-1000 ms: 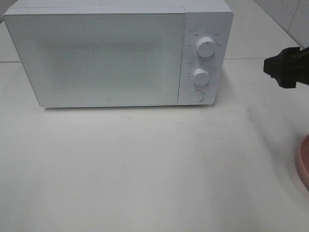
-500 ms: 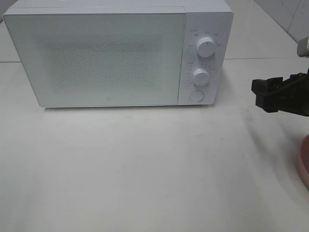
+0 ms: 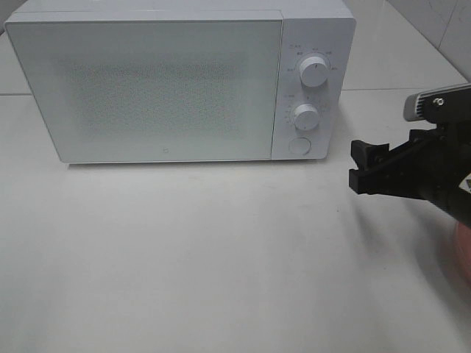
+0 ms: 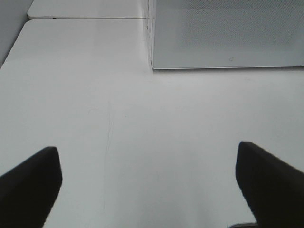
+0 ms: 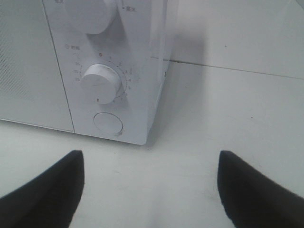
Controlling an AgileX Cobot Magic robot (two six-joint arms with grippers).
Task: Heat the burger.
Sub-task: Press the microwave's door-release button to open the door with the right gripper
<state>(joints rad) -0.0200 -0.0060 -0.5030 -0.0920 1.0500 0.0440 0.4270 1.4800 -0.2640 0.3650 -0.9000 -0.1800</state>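
Note:
The burger is out of view in every frame. A white microwave (image 3: 184, 81) stands at the back of the table with its door shut. My right gripper (image 3: 358, 165) hovers to the right of the microwave's control panel, open and empty, its tips pointing left. In the right wrist view the right gripper (image 5: 152, 190) faces the lower knob (image 5: 99, 83) and the round button (image 5: 108, 124). The left gripper (image 4: 149, 185) stands open over bare table, with the microwave's door (image 4: 228, 33) ahead of it. The exterior high view does not show it.
A sliver of a pink plate (image 3: 462, 254) shows at the right edge, partly behind the right arm. Two knobs, the upper knob (image 3: 314, 73) and the lower one (image 3: 306, 116), sit above a round button (image 3: 299, 145). White table (image 3: 221, 257) stretches in front.
The right gripper has come in from the right edge, moving left and toward the front, and now covers more of the pink plate. The left gripper's earlier state is not shown.

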